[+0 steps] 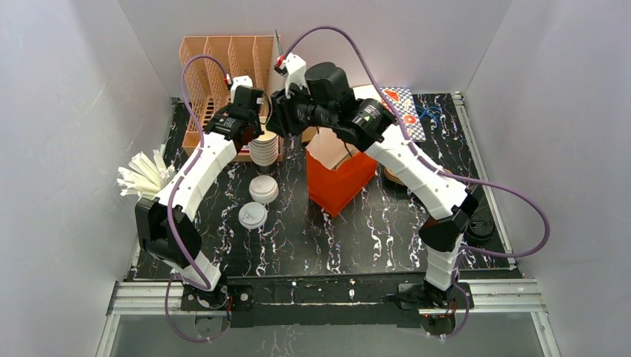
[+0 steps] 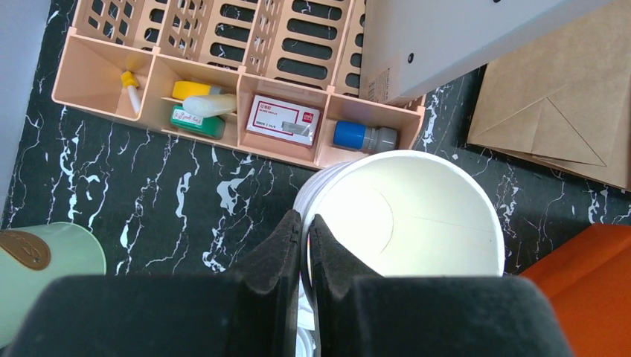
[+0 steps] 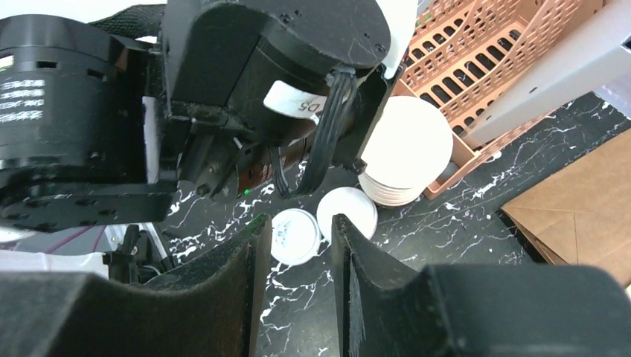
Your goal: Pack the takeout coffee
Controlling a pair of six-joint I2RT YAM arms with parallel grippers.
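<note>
A flat black coil lies at the table's right edge, partly behind my right arm. I see no white-lidded green cup for certain. My left gripper (image 1: 257, 134) is shut on the rim of the top cup of the lidless white cup stack (image 2: 417, 216). One finger (image 2: 279, 242) is outside the rim and the other is inside. My right gripper (image 3: 298, 223) is open and empty. It hangs high beside the left wrist, above a loose white lid (image 3: 295, 236) and a white round piece (image 3: 347, 212).
An orange bag (image 1: 338, 175) stands open mid-table. A peach organizer (image 2: 245, 111) with small items runs along the back. A brown paper bag (image 2: 551, 111) lies right of the stack. A pale green round thing (image 2: 45, 260) is at the left. White sticks (image 1: 145, 175) fan out far left.
</note>
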